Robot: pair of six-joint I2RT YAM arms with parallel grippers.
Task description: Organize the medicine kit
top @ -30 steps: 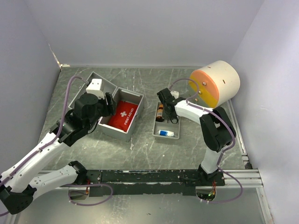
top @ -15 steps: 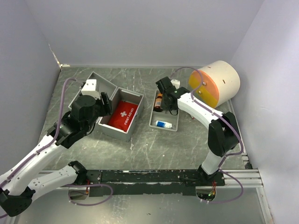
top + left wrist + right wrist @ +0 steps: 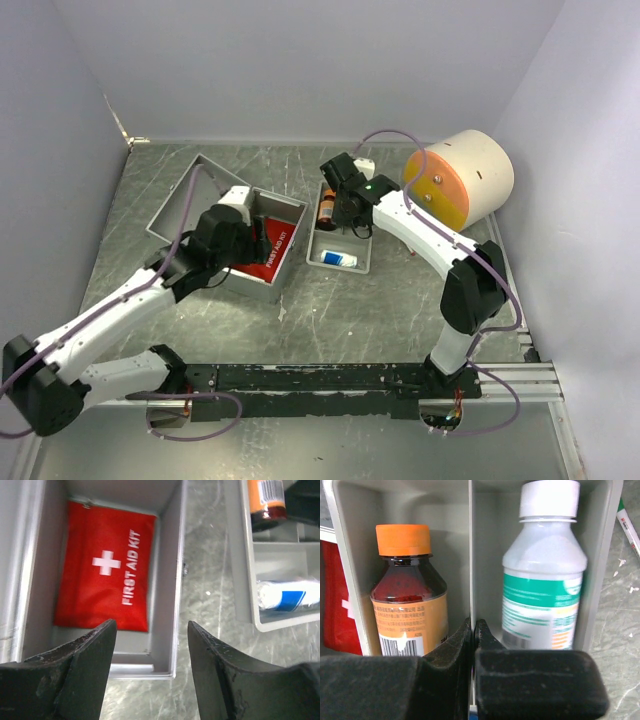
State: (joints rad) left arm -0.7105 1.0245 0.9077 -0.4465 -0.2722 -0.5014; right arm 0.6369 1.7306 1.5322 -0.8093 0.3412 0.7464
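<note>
An open grey case (image 3: 288, 205) holds a red first aid kit pouch (image 3: 272, 245), also seen in the left wrist view (image 3: 110, 575). My left gripper (image 3: 254, 240) is open and empty above the case's front right corner (image 3: 170, 630). My right gripper (image 3: 350, 207) is shut on the middle divider (image 3: 471, 545) of a grey tray (image 3: 312, 255), just right of the case. The tray holds an amber bottle with an orange cap (image 3: 410, 595), a white bottle with a green label (image 3: 542, 585) and a white-and-blue tube (image 3: 287, 594).
A large cream cylinder with an orange face (image 3: 460, 178) lies at the back right. The case's lid (image 3: 180, 195) lies open to the left. A thin white-and-green stick (image 3: 629, 527) lies on the table beside the tray. Walls close in on three sides.
My right gripper has moved the tray left and toward the back, close to the case. My left gripper has moved right, over the case's front right corner.
</note>
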